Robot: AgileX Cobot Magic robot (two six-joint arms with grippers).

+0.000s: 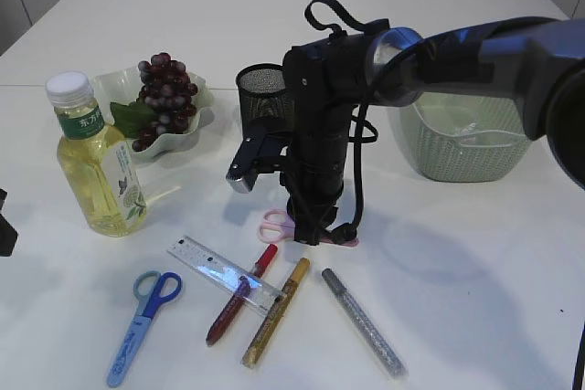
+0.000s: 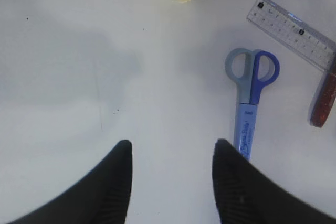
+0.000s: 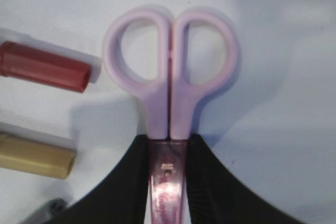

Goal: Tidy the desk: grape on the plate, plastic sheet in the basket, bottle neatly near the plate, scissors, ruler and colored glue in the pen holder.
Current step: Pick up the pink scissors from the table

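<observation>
Two pairs of scissors lie on the white worktop point(image 1: 475, 253), and only one is gripped. At the far left stands the bottle point(image 1: 94, 160) of yellow drink, with the grapes point(image 1: 164, 96) already on the plate point(image 1: 111, 89) just behind it. In the near left, the blue scissors point(image 1: 142, 313) lie flat; the left pincer point(image 2: 172, 153) hangs above bare worktop just beside their blade end, jaws about half open and holding nothing. Next come the clear ruler point(image 1: 224, 274), lying over a red glue pen point(image 1: 239, 297), then a gold one point(image 1: 275, 312) and a silver one point(image 1: 362, 321). At centre, the right pincer point(image 3: 168, 153) has its jaws closed on the pink scissors point(image 3: 169, 85), clamping the sheathed blade just below the handle loops. That looks a sound hold: the scissors are light and stiff, though smooth plastic could slip or swing if gripped off-centre. The mesh pen holder point(image 1: 260, 93) stands just behind the arm; the green basket point(image 1: 466, 148) sits far right.
</observation>
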